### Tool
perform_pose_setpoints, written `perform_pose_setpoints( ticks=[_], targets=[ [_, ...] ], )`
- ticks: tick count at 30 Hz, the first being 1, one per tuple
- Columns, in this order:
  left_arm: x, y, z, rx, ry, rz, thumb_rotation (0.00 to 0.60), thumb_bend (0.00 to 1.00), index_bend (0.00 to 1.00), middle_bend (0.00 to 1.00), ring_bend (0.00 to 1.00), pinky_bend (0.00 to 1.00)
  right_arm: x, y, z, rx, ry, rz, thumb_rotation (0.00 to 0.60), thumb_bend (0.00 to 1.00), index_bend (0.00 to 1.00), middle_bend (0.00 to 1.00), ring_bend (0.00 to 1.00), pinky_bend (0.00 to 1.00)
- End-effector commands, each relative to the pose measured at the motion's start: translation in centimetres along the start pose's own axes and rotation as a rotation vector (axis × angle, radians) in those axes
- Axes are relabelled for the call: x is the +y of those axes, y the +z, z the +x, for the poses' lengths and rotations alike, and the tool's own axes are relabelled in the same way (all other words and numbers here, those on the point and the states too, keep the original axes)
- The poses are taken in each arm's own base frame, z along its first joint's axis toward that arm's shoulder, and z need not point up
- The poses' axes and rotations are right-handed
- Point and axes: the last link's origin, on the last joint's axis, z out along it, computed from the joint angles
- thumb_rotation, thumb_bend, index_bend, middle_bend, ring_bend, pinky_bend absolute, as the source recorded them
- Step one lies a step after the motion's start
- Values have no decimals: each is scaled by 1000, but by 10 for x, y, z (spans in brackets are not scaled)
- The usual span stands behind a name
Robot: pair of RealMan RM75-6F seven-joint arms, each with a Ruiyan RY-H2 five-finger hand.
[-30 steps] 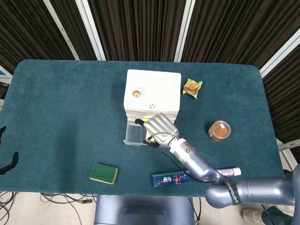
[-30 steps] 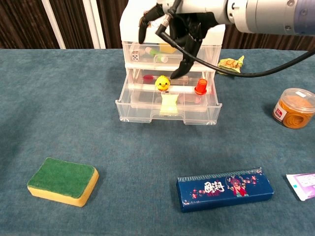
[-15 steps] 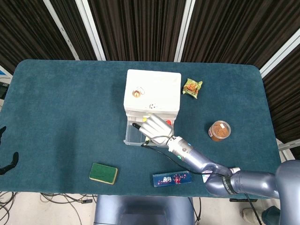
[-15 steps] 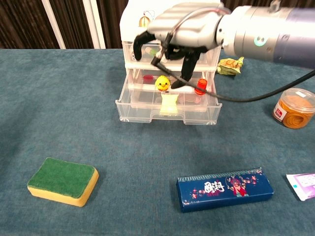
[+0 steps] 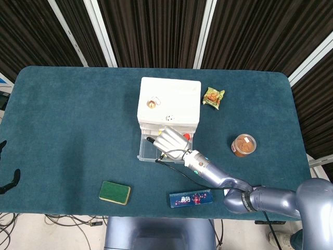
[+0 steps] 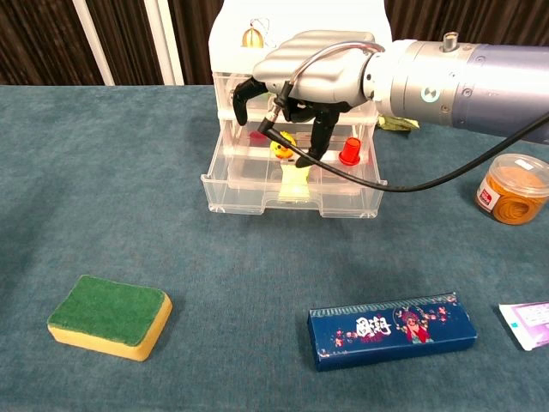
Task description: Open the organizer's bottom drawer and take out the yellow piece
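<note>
From the head view we see the white organizer (image 5: 169,108) on the felt-like teal counter (image 5: 73,125), its clear bottom drawer (image 5: 148,151) pulled out under the right hand (image 5: 170,140).

From the chest view, that hand's (image 6: 296,86) fingers (image 6: 317,142) hang spread, empty, above the flat yellow piece (image 6: 294,182) in the drawer.

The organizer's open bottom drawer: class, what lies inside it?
In the bottom drawer lie a yellow duck, a red piece and a pale yellow packet. The right hand above covers part of the interior.
</note>
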Motion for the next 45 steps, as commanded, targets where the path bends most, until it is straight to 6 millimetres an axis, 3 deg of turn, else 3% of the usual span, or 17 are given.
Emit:
perform_pose_setpoints(
  ticks=[1, 11, 29, 45],
  targets=[
    [0, 0, 0, 0, 0, 0, 600, 403, 13, 0, 0, 0, 2, 0, -3, -5, -33, 10, 600, 181, 318, 1000, 1000, 1000],
    [0, 0, -1, -5, 5, -2, 600, 403, 13, 0, 0, 0, 11, 0, -2, -35, -81, 34, 600, 136, 318, 1000, 1000, 1000],
    [0, -1, -2, -7, 9, -1, 600, 403, 12, 0, 0, 0, 9, 2, -15, -86, -179, 117, 600, 135, 311, 1000, 1000, 1000],
    [0, 0, -2, -8, 11, 1, 600, 402, 10, 0, 0, 0, 8, 14, -16, -128, -239, 151, 600, 135, 312, 1000, 1000, 1000]
  ],
)
